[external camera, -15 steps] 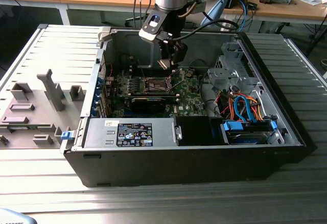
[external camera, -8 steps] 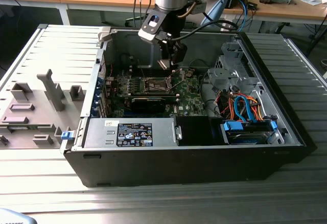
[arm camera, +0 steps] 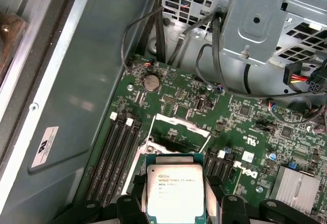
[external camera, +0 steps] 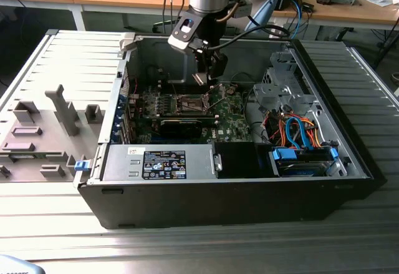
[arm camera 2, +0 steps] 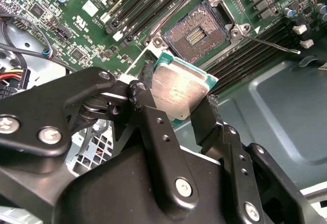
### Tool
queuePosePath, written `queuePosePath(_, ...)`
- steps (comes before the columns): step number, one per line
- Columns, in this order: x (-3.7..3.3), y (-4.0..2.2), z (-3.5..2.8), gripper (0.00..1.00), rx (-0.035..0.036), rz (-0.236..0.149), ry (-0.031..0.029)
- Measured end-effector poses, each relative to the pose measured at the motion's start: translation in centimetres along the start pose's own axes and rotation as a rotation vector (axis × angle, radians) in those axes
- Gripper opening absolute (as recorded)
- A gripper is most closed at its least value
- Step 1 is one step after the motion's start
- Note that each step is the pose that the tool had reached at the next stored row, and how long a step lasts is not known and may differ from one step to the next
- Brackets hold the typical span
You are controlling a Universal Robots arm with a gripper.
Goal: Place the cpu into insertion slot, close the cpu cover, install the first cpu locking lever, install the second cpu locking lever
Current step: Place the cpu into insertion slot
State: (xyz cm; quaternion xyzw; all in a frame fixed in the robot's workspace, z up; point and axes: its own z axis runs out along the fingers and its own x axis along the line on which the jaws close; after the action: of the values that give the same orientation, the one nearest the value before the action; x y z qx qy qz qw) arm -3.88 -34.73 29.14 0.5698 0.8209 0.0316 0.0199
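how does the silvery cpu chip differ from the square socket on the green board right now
The small flat square cpu chip with a silvery-grey metal top is smooth and pale; the dark square insertion slot with a silvery rim shows a fine contact grid. The chip is clamped between the black jaws, off the board; the slot sits fixed in the green motherboard, uncovered and empty. Both are square.

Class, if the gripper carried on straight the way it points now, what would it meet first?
Probably the open socket on the green board, just ahead of the chip that the gripper holds, though depth is unclear.
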Motion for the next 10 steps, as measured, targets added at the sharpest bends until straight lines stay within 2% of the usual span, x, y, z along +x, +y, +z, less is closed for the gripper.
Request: queuePosePath(10, 0.0, 0.0, 0.04, 0.54, -0.0001, 0.024, -0.0018)
